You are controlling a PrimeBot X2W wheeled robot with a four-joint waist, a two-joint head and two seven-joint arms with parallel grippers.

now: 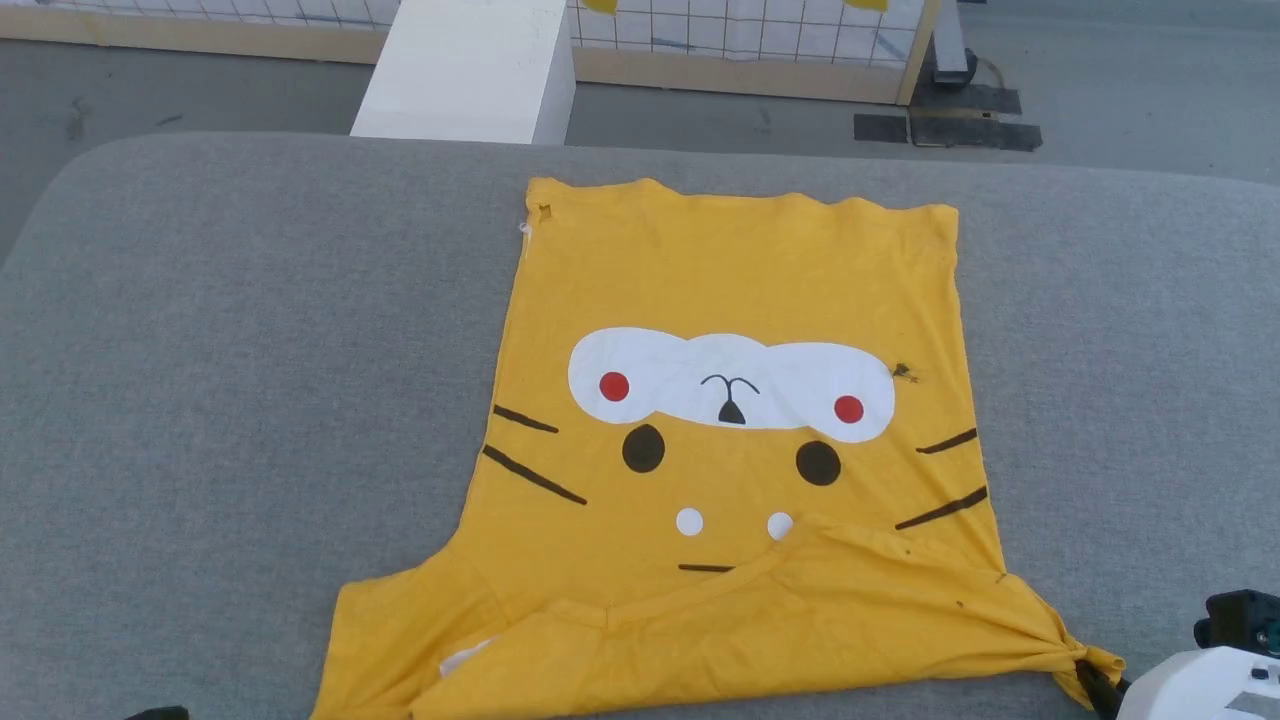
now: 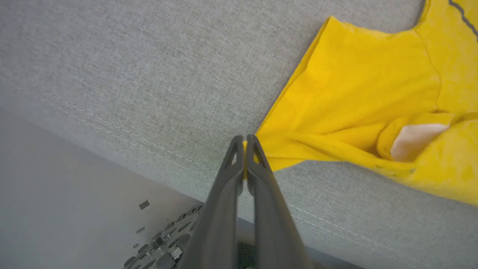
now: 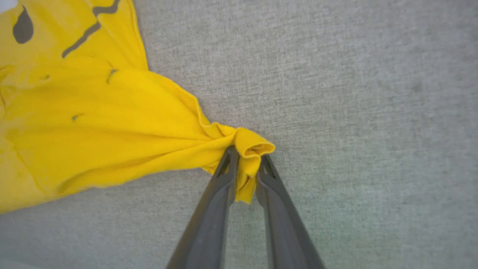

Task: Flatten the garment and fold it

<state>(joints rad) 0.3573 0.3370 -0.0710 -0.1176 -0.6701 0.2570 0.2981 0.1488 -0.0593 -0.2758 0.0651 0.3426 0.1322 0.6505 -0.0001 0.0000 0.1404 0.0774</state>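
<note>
We list the garment (image 1: 730,270): soft yellow cotton, face print up, spread on a grey woven pad (image 1: 250,350), near edge rumpled. Our left gripper (image 2: 244,144) is pinched together on one sleeve hem. Our right gripper (image 3: 247,157) stands slightly parted around a bunched sleeve, and we cannot tell if it grips. Beyond are a white block (image 1: 470,70) and a gridded panel (image 1: 760,35).
</note>
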